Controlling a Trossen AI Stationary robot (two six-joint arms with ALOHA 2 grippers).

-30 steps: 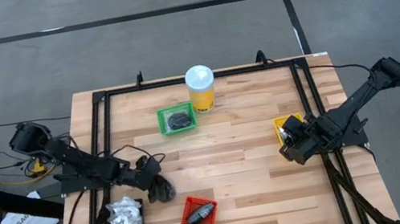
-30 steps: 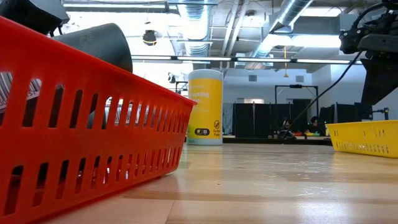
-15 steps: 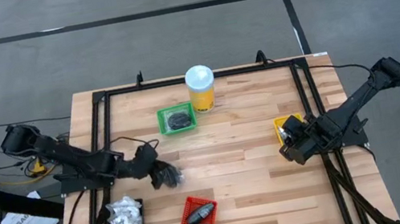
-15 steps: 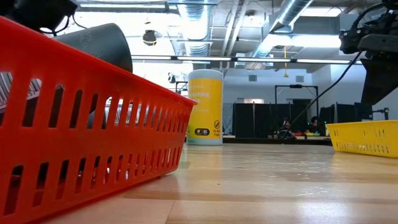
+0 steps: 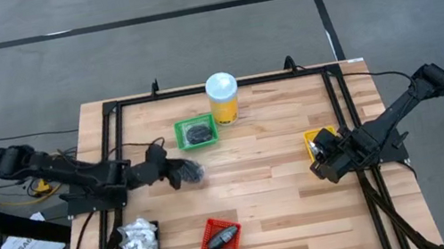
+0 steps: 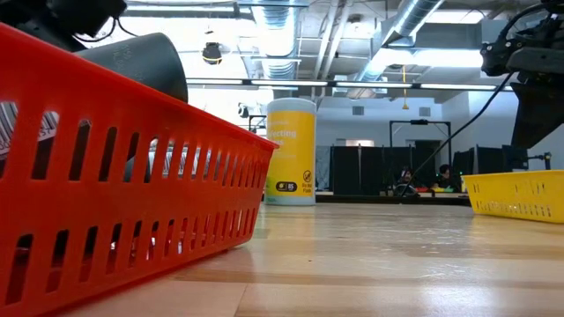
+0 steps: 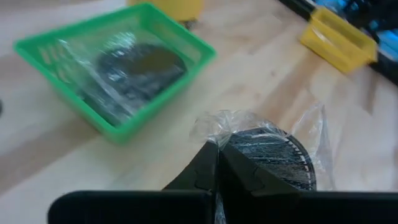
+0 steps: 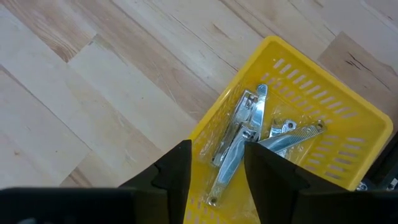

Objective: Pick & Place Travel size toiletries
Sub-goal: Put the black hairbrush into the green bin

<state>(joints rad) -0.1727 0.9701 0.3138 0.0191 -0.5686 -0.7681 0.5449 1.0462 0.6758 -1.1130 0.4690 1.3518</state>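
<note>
My left gripper hangs over the table's left middle, just near of the green tray, shut on a dark grey round puck in clear wrap. The green tray holds one more wrapped dark puck. My right gripper stands open above the yellow tray at the right. Silvery metal pieces lie in that tray, below the gripper and apart from it. My left gripper pinches the crinkled edge of the puck's clear wrap between its two shut fingers. The fingers slant down from the table's left. The puck sits just beyond the fingertips, tilted and lifted clear of the table.
A red tray with dark grey items sits at the near middle, and a black tray with white sachets at the near left. The tall yellow jar stands at the far middle, beside the green tray. Bare wood lies between the trays.
My left gripper has risen and gone toward the table's far edge and a little right, from beside the black tray toward the green tray. It has turned on the way and stayed shut on the wrapped puck, which has come along clear of the table.
</note>
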